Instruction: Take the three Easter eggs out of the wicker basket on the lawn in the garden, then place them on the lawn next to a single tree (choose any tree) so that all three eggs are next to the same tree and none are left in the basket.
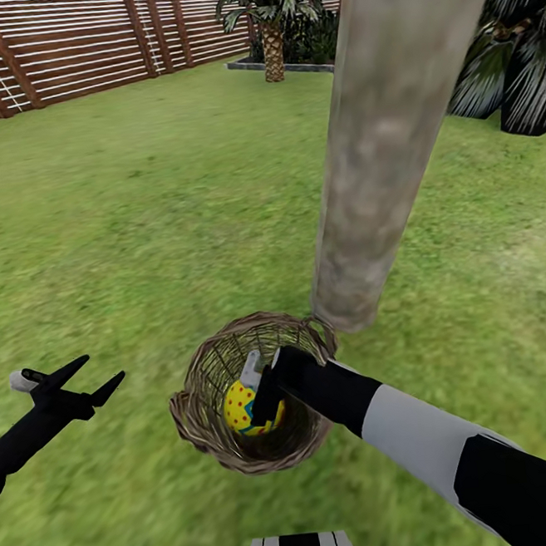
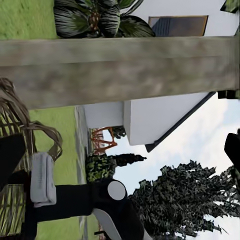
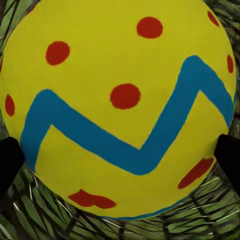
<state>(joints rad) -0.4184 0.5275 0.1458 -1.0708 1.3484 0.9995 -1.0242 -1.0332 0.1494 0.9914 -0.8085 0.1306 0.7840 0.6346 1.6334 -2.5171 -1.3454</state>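
Observation:
The wicker basket (image 1: 201, 378) sits on the lawn (image 1: 134, 219) at the foot of the tree (image 1: 393, 128), its rim touching the pale trunk. One Easter egg (image 1: 238, 407), yellow with a blue zigzag and red dots, lies inside it. My right gripper (image 1: 256, 388) reaches down into the basket. In the right wrist view the egg (image 3: 120, 100) sits between the dark fingertips (image 3: 8, 162) of my right gripper (image 3: 120, 160), which is spread wide on either side. To the left of the basket my left gripper (image 1: 103, 368) hovers open over the grass, holding nothing.
A brown slat fence (image 1: 75, 41) runs along the back of the garden. A palm-like plant (image 1: 271, 23) stands far behind, with dark striped plants (image 1: 513, 74) at the right. The left wrist view shows the trunk (image 2: 120, 70), the basket's rim (image 2: 15, 115) and a white house (image 2: 160, 115).

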